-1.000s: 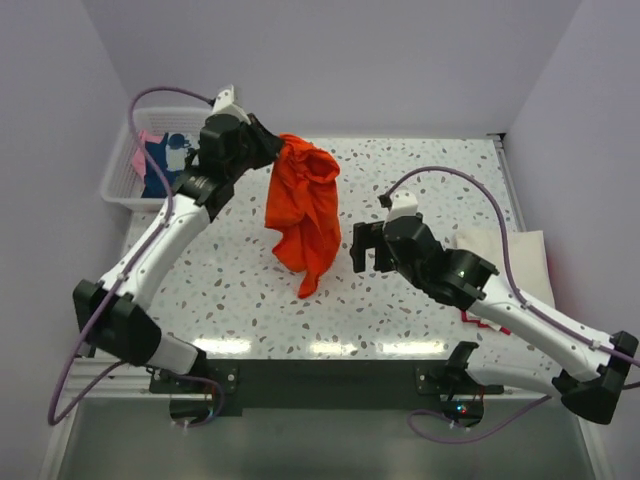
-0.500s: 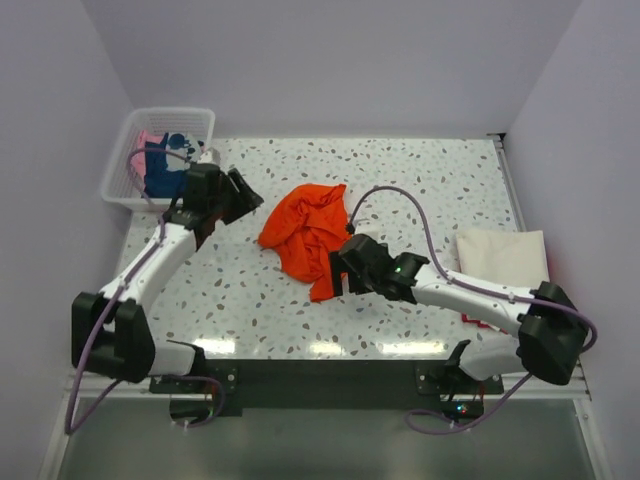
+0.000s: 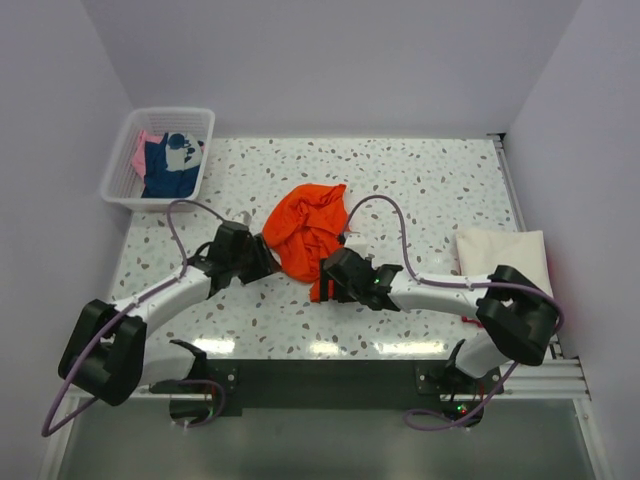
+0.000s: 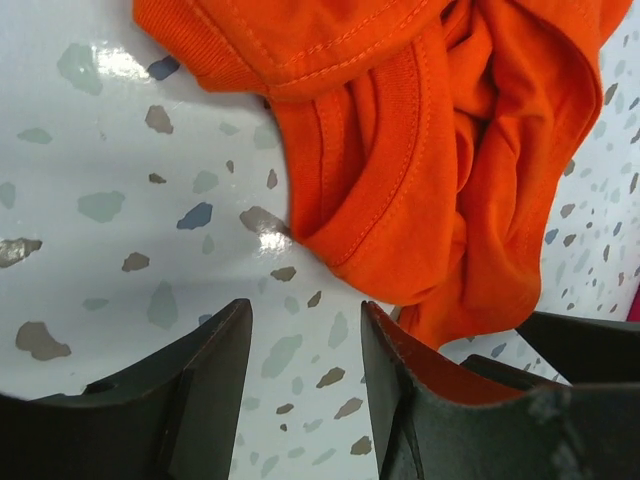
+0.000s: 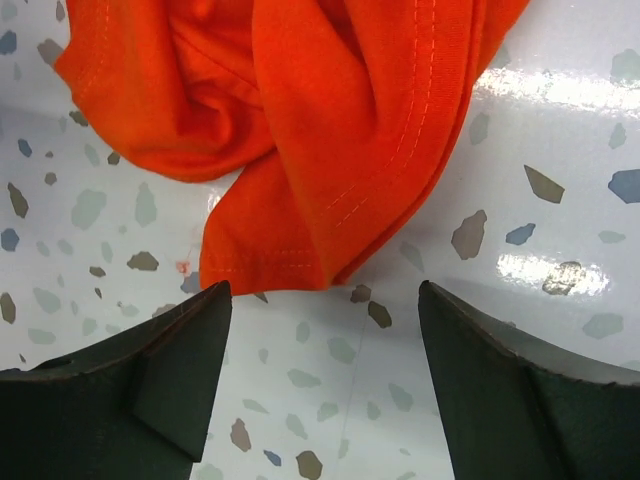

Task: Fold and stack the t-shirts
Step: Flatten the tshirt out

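The bright orange t-shirt (image 3: 305,230) lies crumpled on the speckled table, near its middle. It fills the top of the left wrist view (image 4: 440,130) and of the right wrist view (image 5: 290,120). My left gripper (image 3: 262,256) is open and empty, low at the shirt's left edge (image 4: 305,320). My right gripper (image 3: 327,278) is open and empty, just short of the shirt's near hem (image 5: 325,300). A folded cream-white t-shirt (image 3: 505,257) lies at the right edge with a bit of red cloth (image 3: 470,319) under it. Navy (image 3: 170,172) and pink (image 3: 143,150) shirts lie in the basket.
The white mesh basket (image 3: 118,186) stands at the back left corner of the table. Purple walls close in the table on three sides. The arms' cables loop above the table on both sides of the orange shirt.
The left gripper let go of the orange shirt, which dropped from hanging onto the table. Both arms came down and in toward the shirt's near edge.
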Robot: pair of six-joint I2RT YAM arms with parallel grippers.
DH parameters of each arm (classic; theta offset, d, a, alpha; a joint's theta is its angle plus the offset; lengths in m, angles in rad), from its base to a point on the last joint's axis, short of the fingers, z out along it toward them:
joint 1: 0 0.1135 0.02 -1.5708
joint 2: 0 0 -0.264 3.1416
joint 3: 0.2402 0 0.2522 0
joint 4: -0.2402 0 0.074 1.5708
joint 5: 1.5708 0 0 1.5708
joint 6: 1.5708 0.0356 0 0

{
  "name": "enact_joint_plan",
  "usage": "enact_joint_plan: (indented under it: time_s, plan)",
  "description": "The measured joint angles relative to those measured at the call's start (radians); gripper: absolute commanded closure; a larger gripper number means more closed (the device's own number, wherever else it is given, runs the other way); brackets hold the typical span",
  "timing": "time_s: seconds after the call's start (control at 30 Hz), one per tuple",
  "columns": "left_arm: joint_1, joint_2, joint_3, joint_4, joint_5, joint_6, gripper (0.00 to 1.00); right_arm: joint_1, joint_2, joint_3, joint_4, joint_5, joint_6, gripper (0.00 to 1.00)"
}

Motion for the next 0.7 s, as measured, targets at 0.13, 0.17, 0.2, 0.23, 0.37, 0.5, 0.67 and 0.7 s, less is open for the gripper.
enact_joint_plan:
  time_s: [0.13, 0.17, 0.2, 0.23, 0.37, 0.5, 0.67, 0.7]
  plan:
    - [-0.002, 0.035, -0.005, 0.077, 0.024, -0.009, 0.48, 0.0, 0.013, -0.01, 0.04, 0.031, 0.028, 0.28]
    - [-0.003, 0.049, -0.005, 0.096, 0.028, -0.012, 0.48, 0.0, 0.022, -0.01, 0.05, 0.037, 0.034, 0.3]
    - [-0.003, 0.066, -0.006, 0.117, 0.034, -0.018, 0.49, 0.0, 0.03, -0.01, 0.057, 0.046, 0.038, 0.3]
    - [-0.005, 0.082, -0.008, 0.136, 0.04, -0.025, 0.49, 0.0, 0.036, -0.01, 0.063, 0.051, 0.041, 0.31]
    - [-0.016, 0.132, -0.012, 0.179, 0.051, -0.036, 0.5, 0.0, 0.058, -0.01, 0.077, 0.067, 0.052, 0.35]
    - [-0.022, 0.18, -0.024, 0.227, 0.055, -0.06, 0.51, 0.0, 0.077, -0.002, 0.078, 0.083, 0.06, 0.44]
    - [-0.033, 0.234, -0.028, 0.317, 0.077, -0.091, 0.59, 0.0, 0.082, 0.003, 0.074, 0.106, 0.069, 0.77]
    - [-0.038, 0.242, -0.028, 0.328, 0.077, -0.1, 0.65, 0.0, 0.082, 0.008, 0.067, 0.111, 0.068, 0.81]
